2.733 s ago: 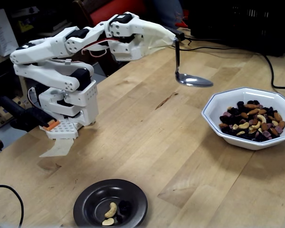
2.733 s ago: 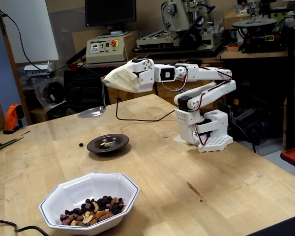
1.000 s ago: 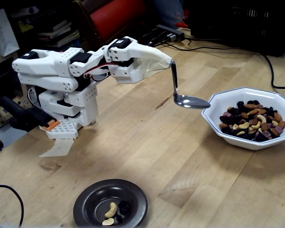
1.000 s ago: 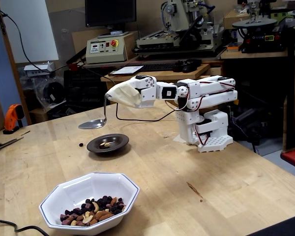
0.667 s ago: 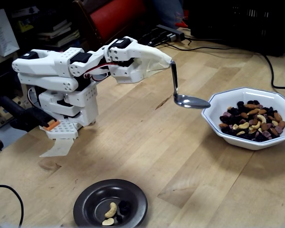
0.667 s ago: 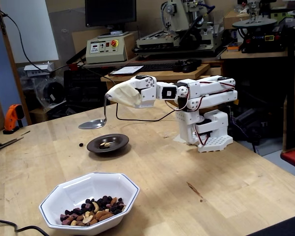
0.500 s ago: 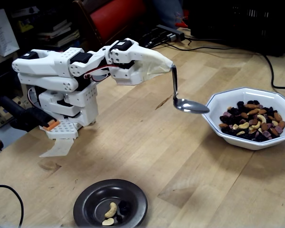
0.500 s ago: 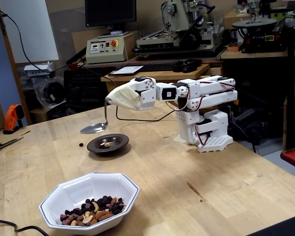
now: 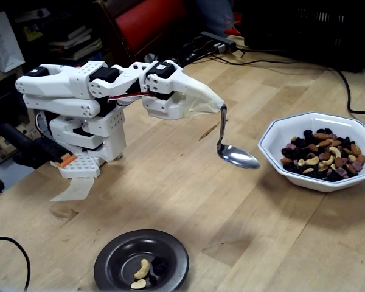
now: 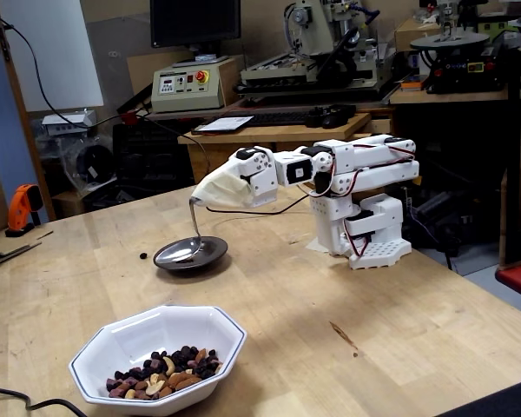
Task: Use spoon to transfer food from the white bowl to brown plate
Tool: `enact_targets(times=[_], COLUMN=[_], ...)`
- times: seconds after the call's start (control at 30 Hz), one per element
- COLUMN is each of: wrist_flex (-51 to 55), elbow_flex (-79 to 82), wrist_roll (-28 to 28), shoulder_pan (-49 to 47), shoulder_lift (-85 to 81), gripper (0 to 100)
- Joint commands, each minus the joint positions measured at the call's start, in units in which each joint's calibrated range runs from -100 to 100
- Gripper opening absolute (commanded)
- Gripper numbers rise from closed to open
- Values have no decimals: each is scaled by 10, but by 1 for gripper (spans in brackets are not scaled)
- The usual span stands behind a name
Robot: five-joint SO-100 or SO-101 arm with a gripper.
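My gripper (image 9: 216,105) (image 10: 201,197) is wrapped in off-white tape and shut on the handle of the spoon (image 9: 238,157) (image 10: 181,253). The spoon hangs down, empty, low over the table just left of the white bowl (image 9: 272,131) (image 10: 94,349) in a fixed view. The food (image 9: 323,159) (image 10: 164,374), mixed nuts and dark dried fruit, fills the bowl's bottom. The brown plate (image 9: 109,263) (image 10: 215,251) sits near the front edge and holds two cashews (image 9: 142,270) and a dark bit. In a fixed view the spoon only lines up with the plate.
The white arm's base (image 9: 85,146) (image 10: 365,230) stands on the wooden table. Black cables (image 9: 348,85) run along the table's back, another cable (image 9: 12,242) lies at the front left. A loose dark bit (image 10: 143,255) lies beside the plate. An orange tool (image 10: 19,208) stands at the table's far end.
The wrist has tipped down and the spoon has dropped and drawn back from the white bowl's rim, closer to the table. Bowl, plate and food have not moved.
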Motion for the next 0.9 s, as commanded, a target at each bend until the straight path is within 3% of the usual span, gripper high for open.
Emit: enact_targets(times=[0.0,0.87], wrist_flex=[1,1], elbow_flex=[2,2], wrist_roll=[-1,2], shoulder_pan=[-4,-4], shoulder_lift=[-8,-1], gripper=[4,4])
